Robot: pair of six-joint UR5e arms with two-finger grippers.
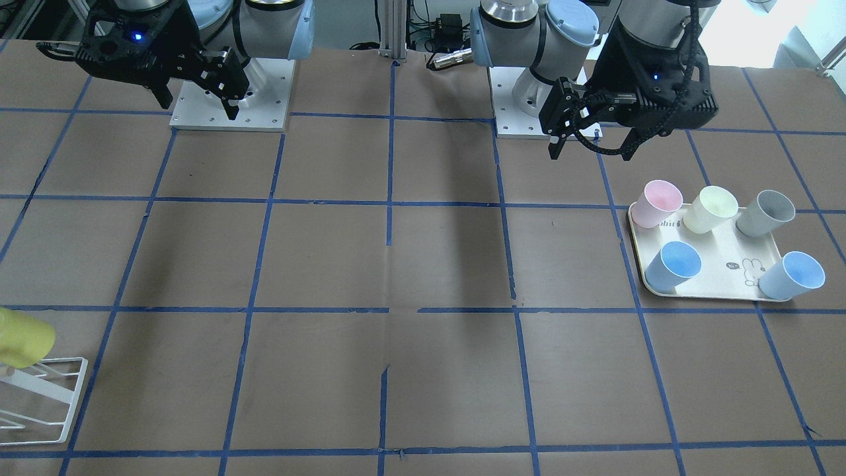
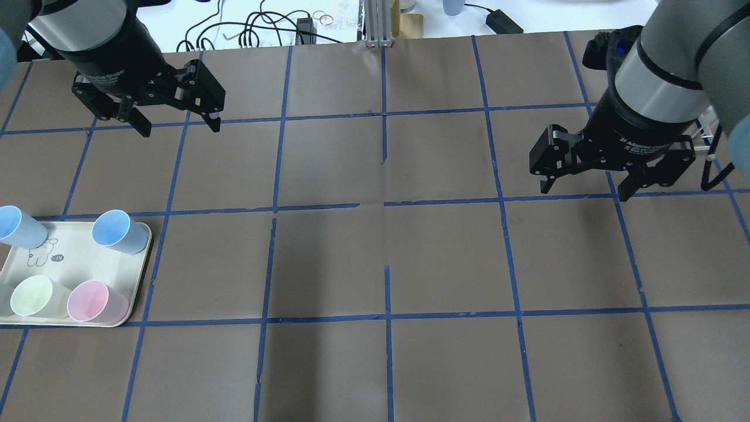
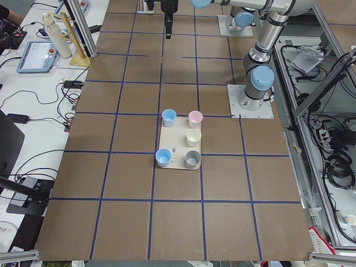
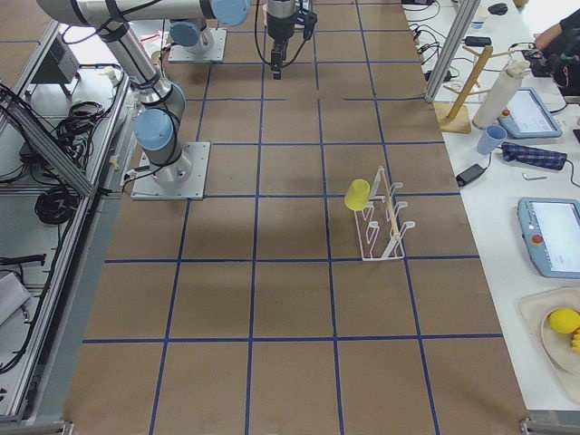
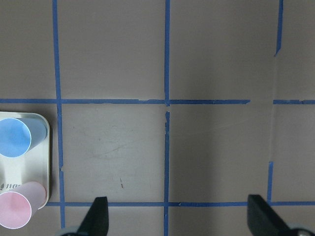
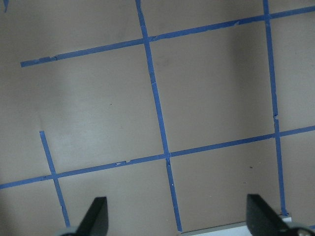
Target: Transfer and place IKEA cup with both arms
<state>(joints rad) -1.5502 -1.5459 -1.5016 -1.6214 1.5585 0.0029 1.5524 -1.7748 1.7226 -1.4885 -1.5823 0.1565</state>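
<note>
IKEA cup hung on white rack, left end effector wide, right end effector wide

Right gripper above the brown table: its two black fingertips (only the tips show, at the lower edge) stand wide apart over slightly skewed blue tape lines.

Tray on worktop at robot's left end, five cups on it. Rack at right end, lone cup on rack.
</note>
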